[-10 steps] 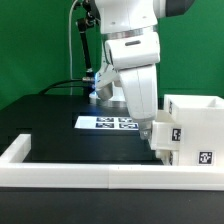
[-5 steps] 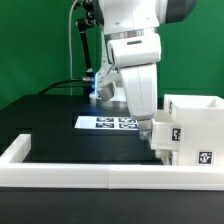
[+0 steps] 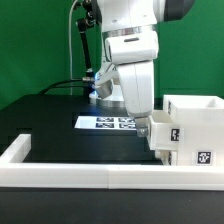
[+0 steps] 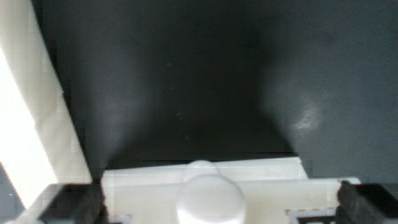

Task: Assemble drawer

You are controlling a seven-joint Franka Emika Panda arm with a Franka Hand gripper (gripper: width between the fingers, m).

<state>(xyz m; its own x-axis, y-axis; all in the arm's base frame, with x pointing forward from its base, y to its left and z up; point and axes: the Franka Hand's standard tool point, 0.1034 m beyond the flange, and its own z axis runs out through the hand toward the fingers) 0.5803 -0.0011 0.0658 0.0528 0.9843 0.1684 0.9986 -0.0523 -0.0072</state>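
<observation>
The single arm is reaching down over the black table (image 3: 50,112), with its gripper (image 3: 143,130) positioned low at the exterior view's right. The gripper is sitting just beside the drawer (image 3: 192,128), at the side of the unit facing the exterior view's left. Whether the fingers are touching the drawer's wall is not discernible in either view.

The drawer is standing on the table at the exterior view's right, against the low white border wall (image 3: 80,170) that is running along the near edge. Its top is facing upward and open, and three black-and-white square markers are showing on its near faces.

The marker board (image 3: 108,123) is lying flat on the table beyond the gripper, partly hidden by the arm. A black cable (image 3: 62,87) is trailing across the back of the table.

In the wrist view, a white part of the drawer (image 4: 205,180) is lying directly below the camera, between the two dark finger bodies at the frame's edges. The jaws are standing wide but not fully spread. The border wall (image 4: 36,110) is running as a pale strip alongside the dark table surface (image 4: 196,80).
</observation>
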